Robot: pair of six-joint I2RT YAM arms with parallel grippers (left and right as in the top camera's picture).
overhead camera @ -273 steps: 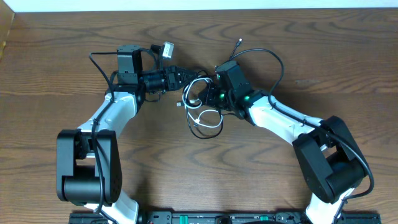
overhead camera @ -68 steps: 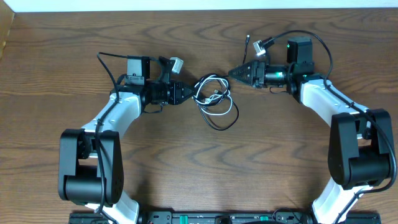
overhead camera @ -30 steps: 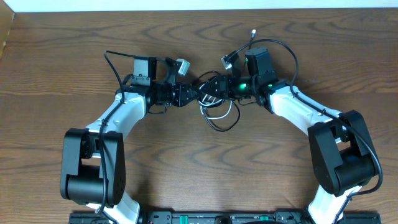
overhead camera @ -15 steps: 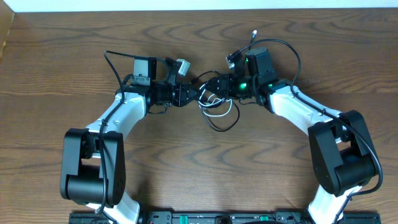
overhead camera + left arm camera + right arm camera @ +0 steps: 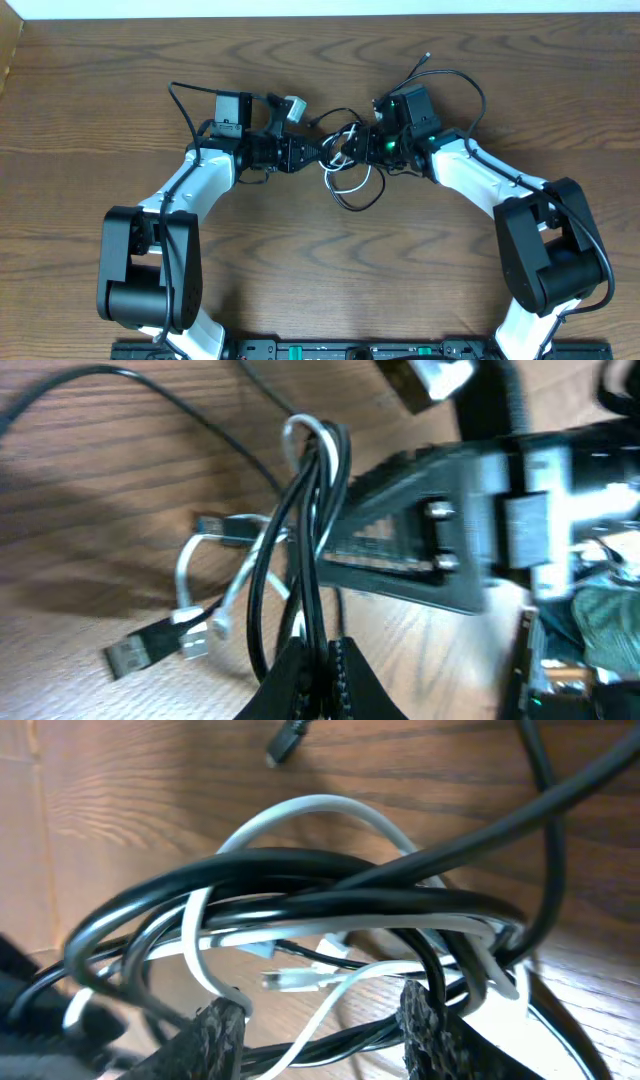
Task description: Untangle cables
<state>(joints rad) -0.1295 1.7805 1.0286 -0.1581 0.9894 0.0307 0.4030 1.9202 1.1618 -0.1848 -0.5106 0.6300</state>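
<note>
The cables (image 5: 352, 192), one white and the others black, lie in a tangled bundle at the middle of the wooden table, with a loop hanging towards the front. My left gripper (image 5: 308, 153) is shut on black strands at the bundle's left side; in the left wrist view the left gripper (image 5: 322, 660) pinches them, and the white loop (image 5: 308, 430) rises above. My right gripper (image 5: 354, 147) sits on the bundle's right side. In the right wrist view the right gripper (image 5: 328, 1025) stands open, with black and white strands (image 5: 300, 890) running between its fingers (image 5: 220, 1032).
Loose plug ends (image 5: 150, 645) rest on the wood left of the bundle, and a small black plug (image 5: 290, 740) lies farther off. The right arm's own thick black cable (image 5: 470, 92) arcs behind it. The table's far edge (image 5: 320, 14) runs along the top.
The right gripper has turned and shifted slightly right at the bundle, and its jaws have parted wider. The left arm keeps its grip and has moved lower and slightly sideways.
</note>
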